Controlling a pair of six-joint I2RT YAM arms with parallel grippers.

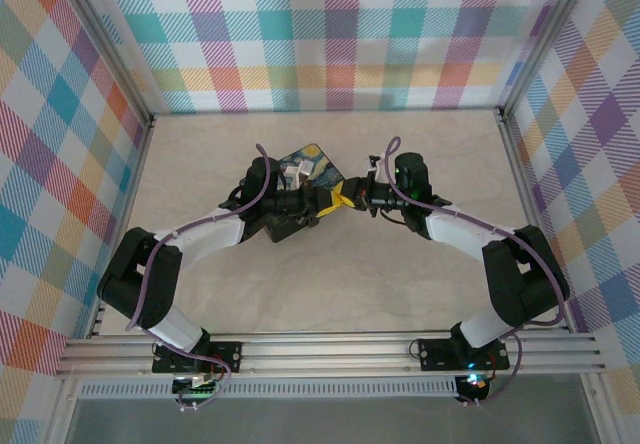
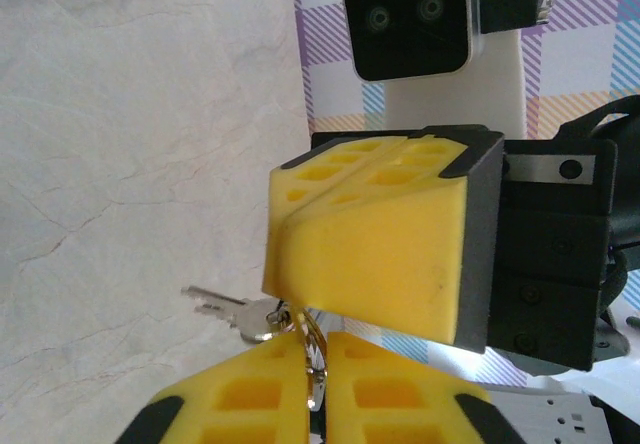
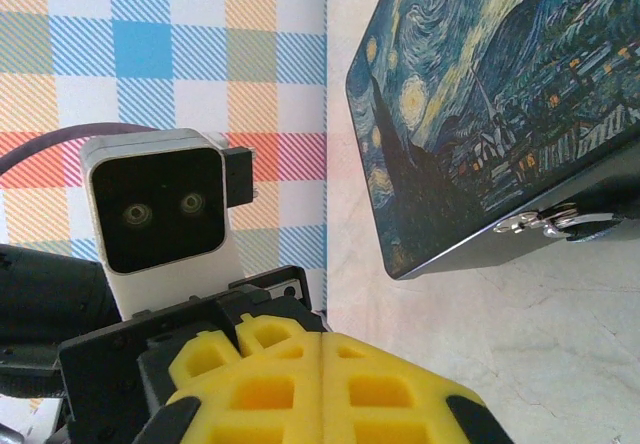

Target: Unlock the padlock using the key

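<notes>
— Where's the key (image 2: 222, 307)?

— In the air between the two hands, above the pale worktop (image 2: 130, 164). In the left wrist view its blade sticks out sideways, bare, and its head lies just under the tips of the right hand (image 2: 285, 229).

— Who's got it?

— The left hand (image 2: 318, 344) has its yellow fingers pressed together on the key ring (image 2: 312, 326); the wire loop runs down into the thin seam between them. The right hand's fingers are together too, with no gap showing. Its tips touch the head of the key, but I can't tell if they pinch it.

— And the padlock?

— Hard to say. The right wrist view shows the dark blue box (image 3: 480, 114) with yellow swirls, flat on the worktop. On its front wall there's a small silvery fitting (image 3: 545, 224), too small for me to tell lock from clasp.

— How far from the hands?

— From above, both hands meet tip to tip just beside the box, on its right, mid-worktop.
</notes>
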